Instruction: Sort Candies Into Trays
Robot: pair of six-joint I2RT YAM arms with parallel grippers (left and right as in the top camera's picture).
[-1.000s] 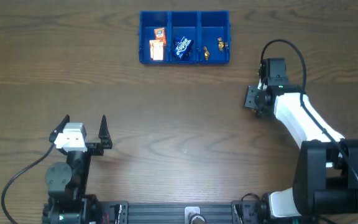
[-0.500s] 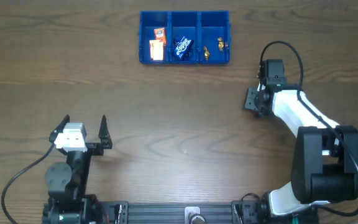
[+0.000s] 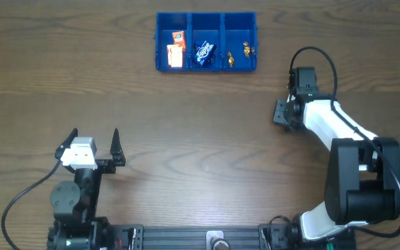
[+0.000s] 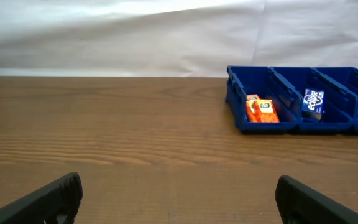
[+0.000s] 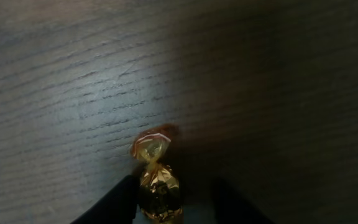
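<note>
Top view: two orange candies, one blue candy, two gold candies

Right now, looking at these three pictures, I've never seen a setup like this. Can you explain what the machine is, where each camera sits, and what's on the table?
These are two robot arms standing at the near edge of a wooden table. One picture looks straight down. The other two come from a camera on each arm's wrist. The left arm holds nothing, jaws open. The right arm hangs low over a gold-wrapped candy lying on the table, jaws open either side of it. At the far side, a blue tray has three compartments: orange candies, a blue candy, gold candies.
</note>
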